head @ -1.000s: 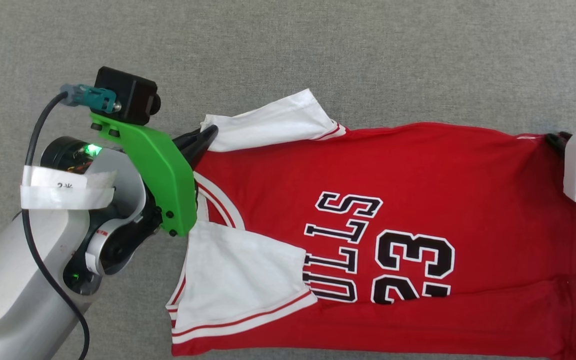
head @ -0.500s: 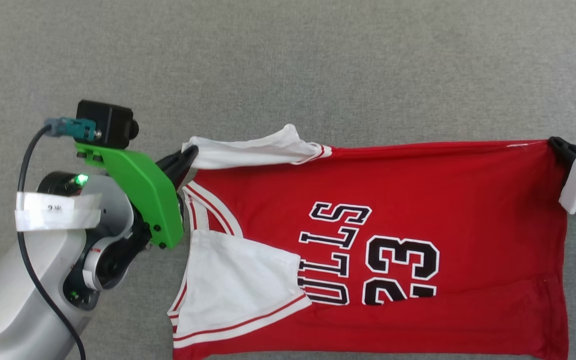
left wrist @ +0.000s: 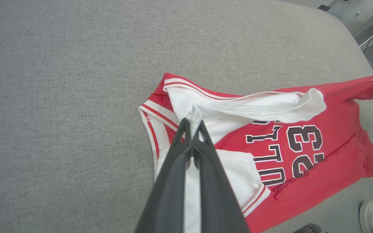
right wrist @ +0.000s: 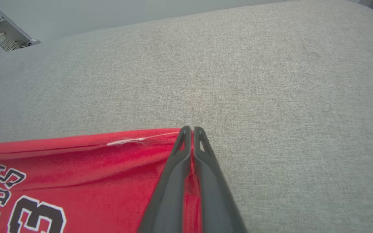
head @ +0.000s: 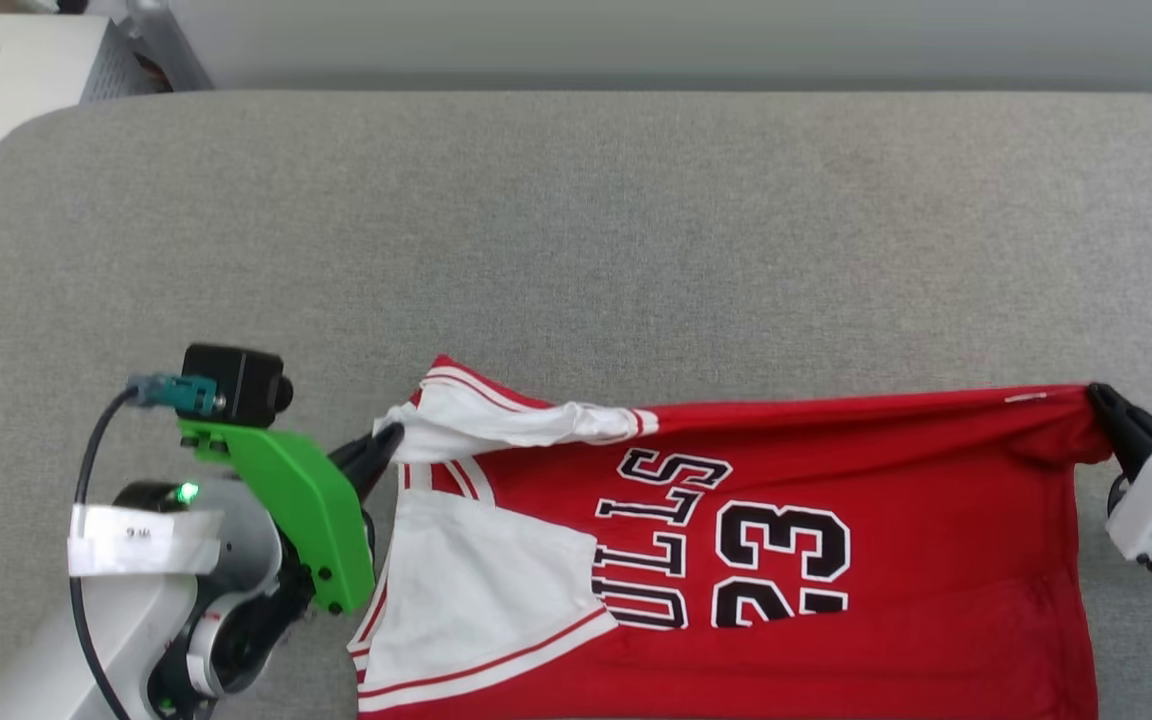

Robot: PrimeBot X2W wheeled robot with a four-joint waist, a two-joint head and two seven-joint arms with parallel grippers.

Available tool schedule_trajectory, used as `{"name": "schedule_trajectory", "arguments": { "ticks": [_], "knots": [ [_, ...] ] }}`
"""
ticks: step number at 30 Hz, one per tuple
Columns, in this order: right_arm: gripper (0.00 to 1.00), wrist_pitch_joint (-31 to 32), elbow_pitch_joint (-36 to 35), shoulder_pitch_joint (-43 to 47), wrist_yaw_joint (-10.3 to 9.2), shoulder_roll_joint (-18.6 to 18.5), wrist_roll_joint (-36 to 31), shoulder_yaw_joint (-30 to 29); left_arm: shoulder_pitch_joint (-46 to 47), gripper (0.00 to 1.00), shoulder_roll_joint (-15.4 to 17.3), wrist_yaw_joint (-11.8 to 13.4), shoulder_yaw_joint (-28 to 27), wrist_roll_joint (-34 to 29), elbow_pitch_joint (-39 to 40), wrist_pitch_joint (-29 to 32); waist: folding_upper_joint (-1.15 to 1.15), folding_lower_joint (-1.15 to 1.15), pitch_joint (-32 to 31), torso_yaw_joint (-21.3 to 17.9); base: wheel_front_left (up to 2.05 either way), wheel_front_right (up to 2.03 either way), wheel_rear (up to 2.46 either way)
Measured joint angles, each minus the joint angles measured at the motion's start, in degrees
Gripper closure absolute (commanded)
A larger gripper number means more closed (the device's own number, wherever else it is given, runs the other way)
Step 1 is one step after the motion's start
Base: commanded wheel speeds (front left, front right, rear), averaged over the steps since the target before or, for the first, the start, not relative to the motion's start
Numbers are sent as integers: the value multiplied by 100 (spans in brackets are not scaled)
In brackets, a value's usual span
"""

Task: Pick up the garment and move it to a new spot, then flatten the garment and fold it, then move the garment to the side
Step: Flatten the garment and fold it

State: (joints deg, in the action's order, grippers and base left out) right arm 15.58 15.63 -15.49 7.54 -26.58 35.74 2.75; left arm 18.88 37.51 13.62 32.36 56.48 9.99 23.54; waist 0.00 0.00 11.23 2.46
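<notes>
Now the left end effector [head: 392,438] is clamped on the garment [head: 836,560] by a white sleeve, and the right end effector [head: 1096,393] on its far right hem corner.

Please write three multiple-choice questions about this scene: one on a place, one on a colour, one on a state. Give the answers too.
1. Where does the right end effector grip the garment? A. collar B. red hem corner C. printed number
2. What colour are the sleeves? A. black B. grey C. white
3. The left end effector is: A. open above the cloth B. shut on a sleeve C. shut on nothing

Answers: 1 B, it pinches the red corner; 2 C, both are white with red stripes; 3 B, white cloth is clamped in it.
</notes>
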Motion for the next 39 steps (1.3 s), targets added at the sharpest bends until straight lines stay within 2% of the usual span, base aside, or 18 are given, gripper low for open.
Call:
{"name": "schedule_trajectory", "arguments": {
  "ticks": [8, 20, 28, 39],
  "knots": [
    [100, -380, -423, 722, 0, 67, 201, -90, -632, 100, 57, 154, -16, 147, 203, -154, 0, 0, -292, 43, 0, 0, 0],
    [100, -482, -673, 1577, 0, 90, 465, 27, -1321, 100, 211, 282, 160, 307, 301, -81, 0, 0, -407, 57, 0, 0, 0],
    [100, -457, -733, 1718, 0, -248, 558, 463, -1371, 100, 207, 267, 476, 219, -103, 71, 0, 0, -306, 19, 0, 0, 0],
    [100, -396, -651, 1713, 0, -869, 528, 1270, -1232, 100, -10, -3, 703, 141, -735, 121, 0, 0, -224, -15, 0, 0, 0]
  ]
}}
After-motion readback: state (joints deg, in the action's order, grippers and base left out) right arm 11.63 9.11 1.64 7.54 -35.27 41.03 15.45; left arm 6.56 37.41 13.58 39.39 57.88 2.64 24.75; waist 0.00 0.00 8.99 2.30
